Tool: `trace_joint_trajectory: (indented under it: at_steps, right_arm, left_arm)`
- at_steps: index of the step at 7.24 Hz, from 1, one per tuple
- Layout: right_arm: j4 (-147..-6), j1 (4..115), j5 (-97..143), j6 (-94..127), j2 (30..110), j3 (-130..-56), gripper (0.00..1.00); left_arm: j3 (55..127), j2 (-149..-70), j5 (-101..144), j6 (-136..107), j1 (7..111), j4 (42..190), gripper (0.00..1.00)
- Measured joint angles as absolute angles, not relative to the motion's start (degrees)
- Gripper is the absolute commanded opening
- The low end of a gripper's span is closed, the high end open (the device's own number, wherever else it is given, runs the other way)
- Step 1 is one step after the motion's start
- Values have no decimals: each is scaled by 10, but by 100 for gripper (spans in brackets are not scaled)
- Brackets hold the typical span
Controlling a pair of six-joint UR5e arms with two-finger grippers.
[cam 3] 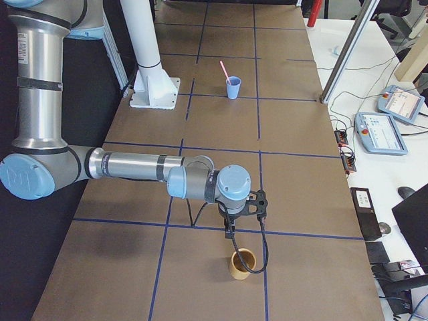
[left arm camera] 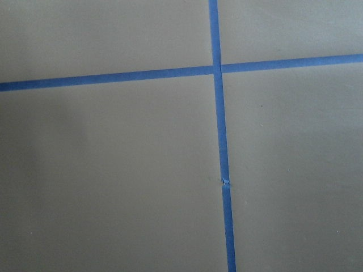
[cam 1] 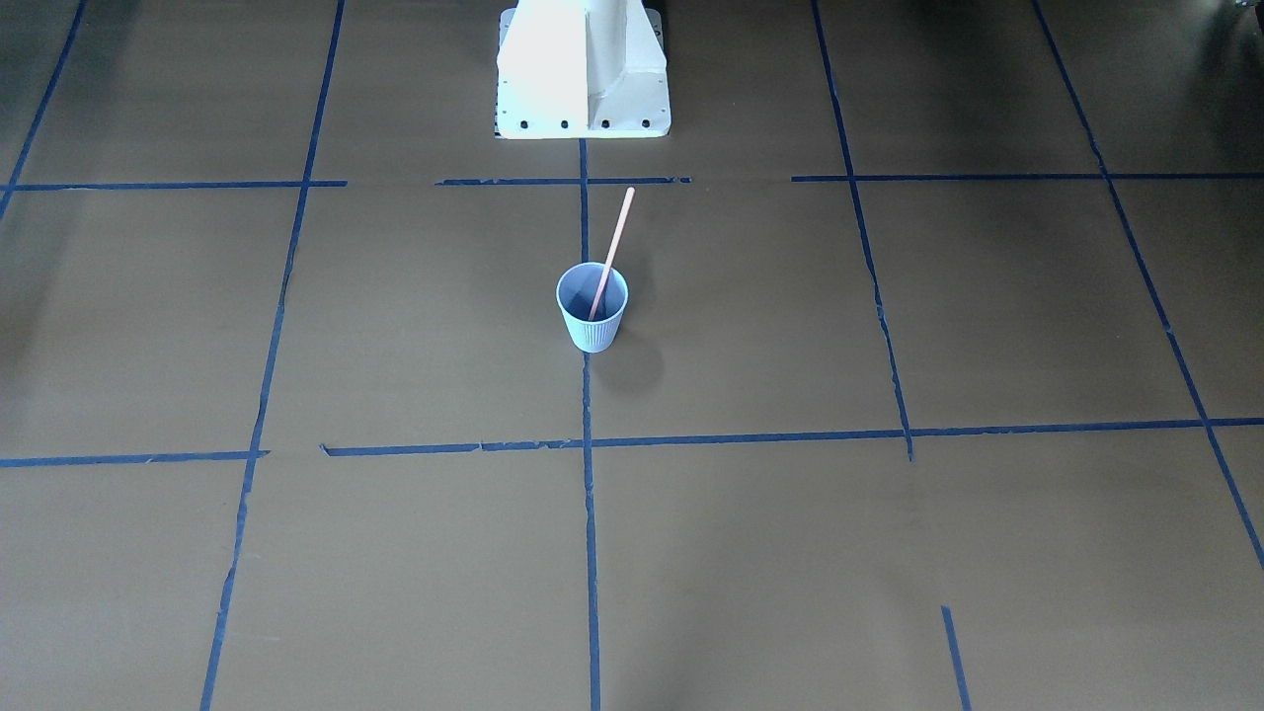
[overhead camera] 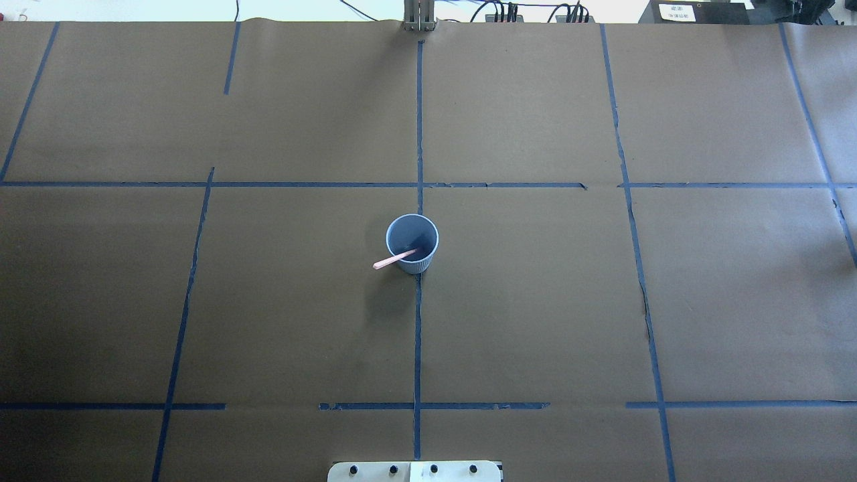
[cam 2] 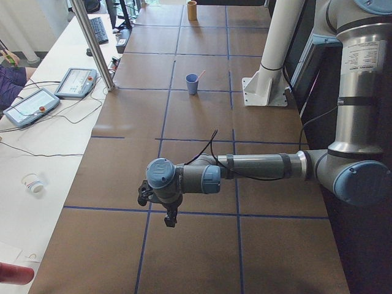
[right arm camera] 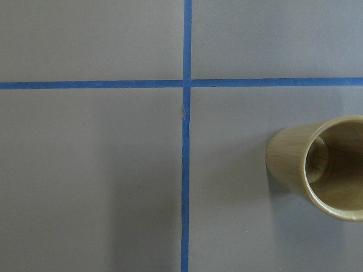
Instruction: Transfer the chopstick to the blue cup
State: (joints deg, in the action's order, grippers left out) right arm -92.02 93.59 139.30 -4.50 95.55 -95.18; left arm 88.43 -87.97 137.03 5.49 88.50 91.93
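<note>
left gripper [cam 2: 169, 219], right gripper [cam 3: 229, 231]: spread or closed, cannot tell | chopstick [cam 1: 614, 242]: leaning inside blue cup [cam 1: 592, 331], well apart from both | seems light, stiff, slick; pinch its free upper end

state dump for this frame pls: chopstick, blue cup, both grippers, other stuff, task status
chopstick: lower end in blue cup, leaning on rim, top sticking out
blue cup: upright, mid-table, on tape line
left gripper: far from blue cup, over bare table; open/shut: cannot tell
right gripper: far from blue cup, by tan cup; open/shut: cannot tell
task: looks done
</note>
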Motion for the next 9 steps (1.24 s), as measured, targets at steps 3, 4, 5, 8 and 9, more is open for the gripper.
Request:
trace_joint_trajectory:
  at_steps: [3, 4, 5, 8, 9]
  right_arm:
    - [-920, 936, 1391, -46, 956, -952, 100]
    - [-920, 936, 1390, -46, 956, -952, 100]
    - [-920, 936, 1390, -47, 956, -951, 100]
    - [-919, 936, 1390, -47, 955, -952, 100]
    - [-919, 936, 1390, -47, 955, -952, 100]
  left_arm:
    - [885, -881, 1367, 56, 911, 920, 100]
    - [890, -881, 1367, 57, 923, 919, 100]
    - [895, -881, 1367, 57, 930, 918, 100]
    - [899, -880, 1368, 57, 936, 917, 100]
    - [898, -880, 1368, 57, 936, 917, 100]
